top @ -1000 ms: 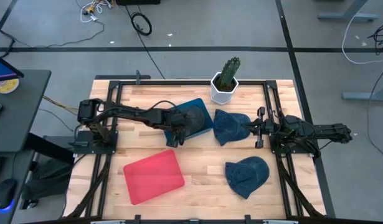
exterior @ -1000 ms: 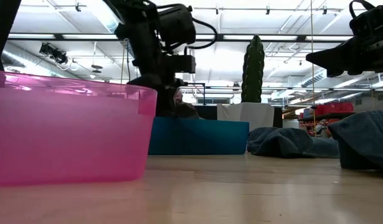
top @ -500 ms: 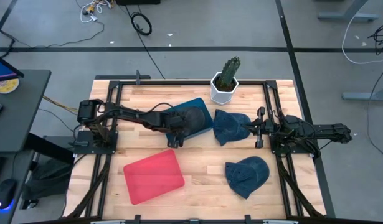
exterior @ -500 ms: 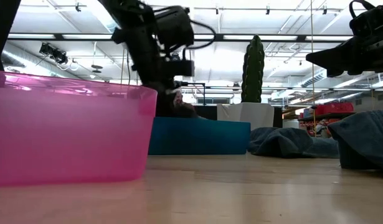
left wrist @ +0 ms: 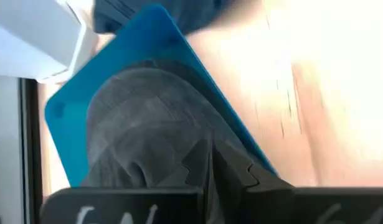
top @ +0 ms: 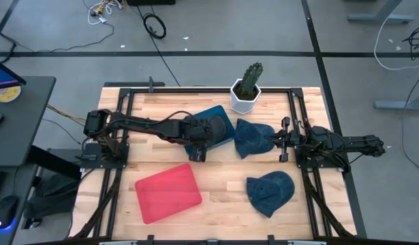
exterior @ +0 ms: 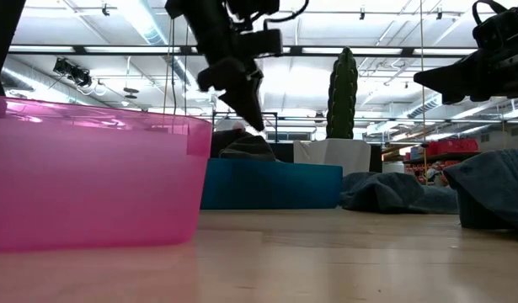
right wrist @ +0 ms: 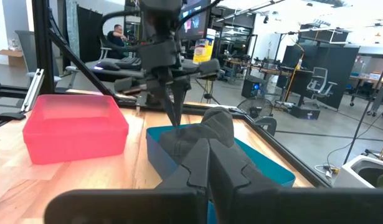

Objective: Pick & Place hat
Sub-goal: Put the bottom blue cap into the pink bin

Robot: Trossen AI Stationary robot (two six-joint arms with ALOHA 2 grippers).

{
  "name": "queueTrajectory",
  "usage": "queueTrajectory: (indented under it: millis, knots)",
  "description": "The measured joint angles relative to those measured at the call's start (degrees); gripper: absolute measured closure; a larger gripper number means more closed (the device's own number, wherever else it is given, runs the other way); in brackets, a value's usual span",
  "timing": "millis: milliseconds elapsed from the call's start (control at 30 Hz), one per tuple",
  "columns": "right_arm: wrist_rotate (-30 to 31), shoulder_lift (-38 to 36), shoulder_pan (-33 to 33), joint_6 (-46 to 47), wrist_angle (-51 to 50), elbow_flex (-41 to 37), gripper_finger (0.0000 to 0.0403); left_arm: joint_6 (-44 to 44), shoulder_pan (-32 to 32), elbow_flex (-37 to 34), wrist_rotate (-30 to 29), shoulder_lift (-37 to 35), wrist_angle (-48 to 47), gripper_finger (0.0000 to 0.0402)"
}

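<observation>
A grey hat [top: 212, 126] [left wrist: 147, 124] lies crown-up inside a blue bin [top: 217, 112] [exterior: 275, 185] at the table's middle. My left gripper [top: 197, 148] [exterior: 257, 122] hangs just above the hat's near side, shut and tipped, with its fingers pointing down; in the low view a gap shows between its tips and the hat [exterior: 246, 146]. My right gripper [top: 272, 141] [right wrist: 208, 163] waits shut above the table's right side, beside a blue denim hat [top: 253, 136].
A second denim hat [top: 270, 190] lies near the right front. A pink bin [top: 168, 192] stands at the near left. A cactus in a white pot [top: 246, 88] stands at the far edge behind the blue bin. Bare wood shows between the pink bin and the near denim hat.
My left gripper has risen from down beside the grey hat in the blue bin and has tipped over at a slant. The hat stays in the bin, and more of its crown now shows above the rim in the low view.
</observation>
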Motion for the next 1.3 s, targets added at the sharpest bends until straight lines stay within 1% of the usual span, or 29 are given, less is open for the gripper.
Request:
queueTrajectory:
  millis: [100,233,333,500,567,767,933,1033,1133,1300]
  knots:
    - [0.0,0.0,0.0,0.0,0.0,0.0,0.0395,-5.6,-0.2,0.8,0.0,-0.1,0.7,0.0376]
    - [0.0,0.0,0.0,0.0,0.0,0.0,0.0395,-19.9,-0.7,0.8,0.6,-0.1,-2.4,0.0376]
    - [0.0,0.0,0.0,0.0,0.0,0.0,0.0395,-24.2,-2.1,-0.1,0.5,-0.1,-4.6,0.0376]
    - [0.0,0.0,0.0,0.0,0.0,0.0,0.0395,-23.4,-4.7,-0.3,-0.6,-1.9,-4.0,0.0376]
    - [0.0,0.0,0.0,0.0,0.0,0.0,0.0395,-23.0,-5.7,-0.3,-1.1,-3.2,-2.1,0.0376]
    - [0.0,0.0,0.0,0.0,0.0,0.0,0.0395,-21.0,-10.0,-0.2,-3.5,-9.6,3.3,0.0376]
    - [0.0,0.0,0.0,0.0,0.0,0.0,0.0395,-19.6,-14.5,-0.6,-5.2,-13.3,2.8,0.0376]
    - [0.0,0.0,0.0,0.0,0.0,0.0,0.0395,-17.2,-16.8,-5.1,-9.1,-16.8,6.7,0.0376]
    - [0.0,0.0,0.0,0.0,0.0,0.0,0.0395,-17.2,-17.6,-12.2,-13.0,-22.4,10.4,0.0376]
    - [0.0,0.0,0.0,0.0,0.0,0.0,0.0395,-17.2,-17.5,-24.1,-14.0,-35.7,17.7,0.0376]
